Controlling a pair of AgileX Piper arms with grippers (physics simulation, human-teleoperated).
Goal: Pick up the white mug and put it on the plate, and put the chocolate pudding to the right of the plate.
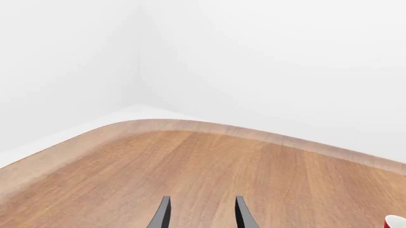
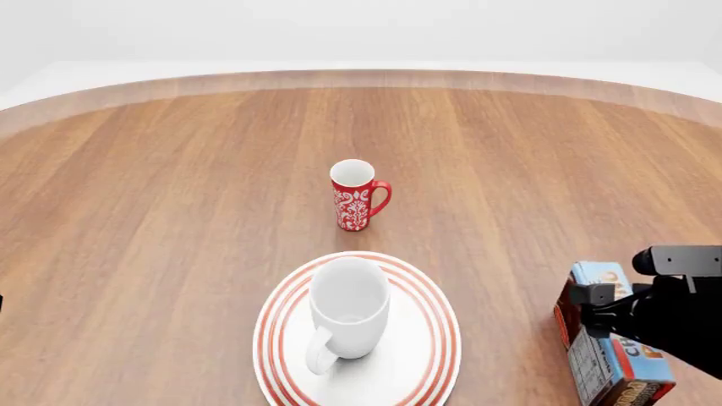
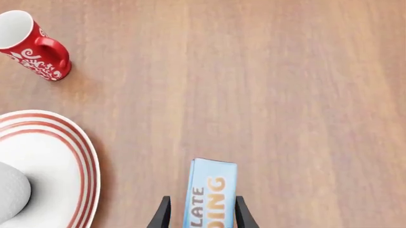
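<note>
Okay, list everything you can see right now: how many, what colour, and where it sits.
white mug: one, all white, standing on the plate
plate: one, white with red rings, near edge, centre
red mug: one, red with white pattern, upright, beyond the plate
chocolate pudding: one, light-blue face, brown and red sides, right of the plate, between the right end effector's fingers
table: one, brown wood
left end effector: one, black fingers apart, holding nothing
right end effector: one, black, around the carton
</note>
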